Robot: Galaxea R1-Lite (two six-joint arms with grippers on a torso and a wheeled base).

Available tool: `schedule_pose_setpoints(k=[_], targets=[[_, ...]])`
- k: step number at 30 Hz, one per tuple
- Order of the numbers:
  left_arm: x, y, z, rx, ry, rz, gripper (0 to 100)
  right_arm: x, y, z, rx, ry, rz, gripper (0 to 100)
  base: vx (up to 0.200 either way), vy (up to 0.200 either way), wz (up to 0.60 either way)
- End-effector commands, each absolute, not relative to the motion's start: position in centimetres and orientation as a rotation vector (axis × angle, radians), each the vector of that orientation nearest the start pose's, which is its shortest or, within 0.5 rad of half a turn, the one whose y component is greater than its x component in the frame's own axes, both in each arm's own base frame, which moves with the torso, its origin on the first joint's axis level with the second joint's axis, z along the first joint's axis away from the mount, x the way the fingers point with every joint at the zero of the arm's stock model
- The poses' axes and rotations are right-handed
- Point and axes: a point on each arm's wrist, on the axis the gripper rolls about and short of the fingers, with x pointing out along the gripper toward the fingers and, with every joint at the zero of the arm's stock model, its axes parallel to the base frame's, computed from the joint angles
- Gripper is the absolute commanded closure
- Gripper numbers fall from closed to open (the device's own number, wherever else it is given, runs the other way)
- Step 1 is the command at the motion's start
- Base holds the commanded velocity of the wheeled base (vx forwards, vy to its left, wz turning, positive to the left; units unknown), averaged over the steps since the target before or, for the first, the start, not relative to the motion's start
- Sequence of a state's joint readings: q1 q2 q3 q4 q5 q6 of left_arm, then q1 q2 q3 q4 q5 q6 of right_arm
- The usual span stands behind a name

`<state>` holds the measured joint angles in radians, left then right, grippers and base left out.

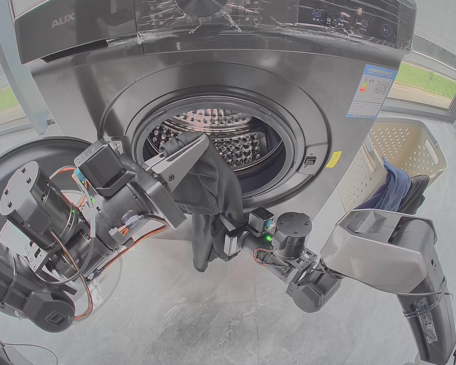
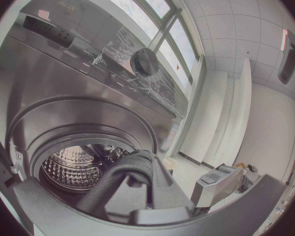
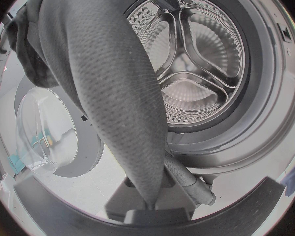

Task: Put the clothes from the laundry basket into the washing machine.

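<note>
A dark grey garment (image 1: 207, 188) hangs stretched in front of the washing machine's open drum (image 1: 218, 138). My left gripper (image 1: 182, 145) is shut on its upper end, level with the door opening; the cloth (image 2: 127, 172) bunches between the fingers. My right gripper (image 1: 223, 234) is shut on the garment's lower part, below the drum rim, with the fabric (image 3: 114, 92) rising from its fingers. The drum interior (image 3: 193, 59) is bare steel. The beige laundry basket (image 1: 410, 148) stands to the right of the machine, with blue clothing (image 1: 392, 188) and a dark piece draped over its edge.
The machine's round glass door (image 3: 46, 128) stands swung open on the left, behind my left arm. A pale grey tiled floor (image 1: 213, 320) lies in front of the machine. Windows run behind and beside the washing machine (image 2: 147, 13).
</note>
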<state>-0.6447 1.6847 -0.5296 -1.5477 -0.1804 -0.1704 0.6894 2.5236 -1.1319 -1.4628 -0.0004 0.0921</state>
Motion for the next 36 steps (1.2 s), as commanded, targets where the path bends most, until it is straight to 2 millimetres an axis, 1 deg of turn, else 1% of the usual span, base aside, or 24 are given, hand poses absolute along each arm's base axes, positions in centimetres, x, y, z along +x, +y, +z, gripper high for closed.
schedule_pose_setpoints(k=[1,2,3,4,5,7,9,11,12,14,17,18,19,22,25,26,29,32,34,35,36], targets=[[21.9,-15.8,20.6,-0.244,-0.317,-0.81,100,33.9,27.1,5.2,0.131,-0.067,0.674,100,0.0,0.0,0.0],[22.2,-15.6,20.3,-0.24,-0.306,-0.797,100,33.5,26.2,6.7,0.142,-0.089,0.654,100,0.0,0.0,0.0],[22.3,-15.5,20.2,-0.239,-0.302,-0.79,100,33.4,26.0,7.2,0.149,-0.097,0.647,100,0.0,0.0,0.0],[22.3,-15.4,20.2,-0.239,-0.302,-0.789,100,33.3,25.9,7.2,0.149,-0.097,0.647,100,0.0,0.0,0.0],[22.5,-15.4,19.6,-0.232,-0.28,-0.78,100,32.9,25.4,8.4,0.163,-0.109,0.643,100,0.0,0.0,0.0],[22.6,-15.3,19.2,-0.229,-0.263,-0.776,100,32.4,24.9,9.4,0.17,-0.12,0.638,100,0.0,0.0,0.0],[22.6,-15.3,18.9,-0.226,-0.248,-0.772,100,32.2,24.6,9.9,0.174,-0.126,0.623,100,0.0,0.0,0.0],[22.9,-15.1,18.1,-0.217,-0.221,-0.759,100,31.8,24.3,10.6,0.186,-0.134,0.615,100,0.0,0.0,0.0],[22.9,-15.1,18.1,-0.217,-0.221,-0.759,100,31.8,24.3,10.6,0.186,-0.134,0.615,100,0.0,0.0,0.0],[23.3,-14.6,16.6,-0.2,-0.164,-0.732,100,31.5,24.1,11.1,0.191,-0.137,0.615,100,0.0,0.0,0.0],[23.5,-14.1,14.9,-0.176,-0.099,-0.718,100,31.3,23.9,11.5,0.2,-0.144,0.613,100,0.0,0.0,0.0],[23.5,-14.1,14.9,-0.176,-0.099,-0.718,100,31.3,23.9,11.5,0.2,-0.144,0.613,100,0.0,0.0,0.0],[23.3,-14.0,13.9,-0.167,-0.053,-0.72,100,31.2,23.9,11.8,0.205,-0.151,0.615,100,0.0,0.0,0.0],[22.9,-14.0,11.9,-0.143,0.036,-0.741,100,30.9,24.1,12.1,0.208,-0.158,0.623,100,0.0,0.0,0.0],[23.0,-13.9,10.6,-0.11,0.081,-0.739,100,30.6,24.2,12.6,0.213,-0.167,0.631,100,0.0,0.0,0.0],[23.2,-14.0,10.3,-0.098,0.087,-0.737,0,30.4,24.3,12.6,0.213,-0.167,0.636,100,0.0,0.0,0.0],[23.2,-14.0,9.4,-0.078,0.119,-0.736,0,30.3,24.2,12.7,0.213,-0.165,0.637,100,0.0,0.0,0.0],[22.4,-13.6,7.9,-0.062,0.199,-0.754,0,30.3,24.2,12.7,0.213,-0.165,0.637,100,0.0,0.0,0.0],[22.2,-13.6,7.5,-0.057,0.217,-0.761,0,30.3,24.2,12.8,0.213,-0.167,0.637,100,0.0,0.0,0.0],[21.9,-13.5,6.8,-0.037,0.249,-0.774,0,30.3,24.3,12.8,0.214,-0.168,0.639,100,0.0,0.0,0.0],[21.8,-13.5,6.5,-0.023,0.257,-0.779,0,30.3,24.3,12.8,0.214,-0.168,0.639,100,0.0,0.0,0.0]])
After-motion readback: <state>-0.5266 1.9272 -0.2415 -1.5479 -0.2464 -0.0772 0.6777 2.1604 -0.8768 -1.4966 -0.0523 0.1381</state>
